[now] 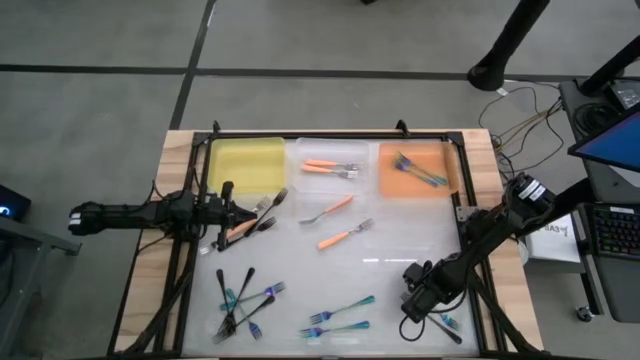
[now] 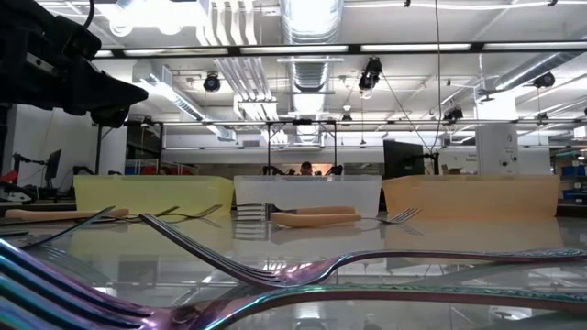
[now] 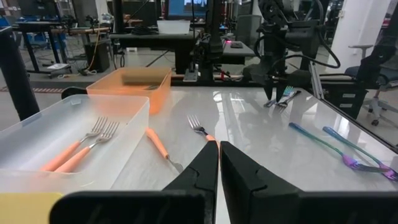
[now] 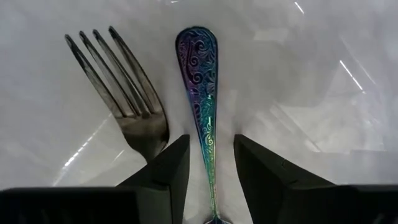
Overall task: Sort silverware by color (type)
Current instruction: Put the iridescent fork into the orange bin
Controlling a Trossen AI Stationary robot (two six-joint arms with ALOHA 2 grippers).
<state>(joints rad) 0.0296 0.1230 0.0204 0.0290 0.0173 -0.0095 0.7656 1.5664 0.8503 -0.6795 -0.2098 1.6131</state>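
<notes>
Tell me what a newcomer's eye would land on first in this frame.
Probably the three bins along the table's far edge: a yellow bin, a clear bin holding orange-handled forks, and an orange bin holding teal forks. Next, the right gripper at the near right corner, open astride an iridescent fork handle, while the left gripper hovers shut by the yellow bin.

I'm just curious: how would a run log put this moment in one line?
right gripper: open, astride iridescent fork handle | left gripper: shut, by yellow bin
</notes>
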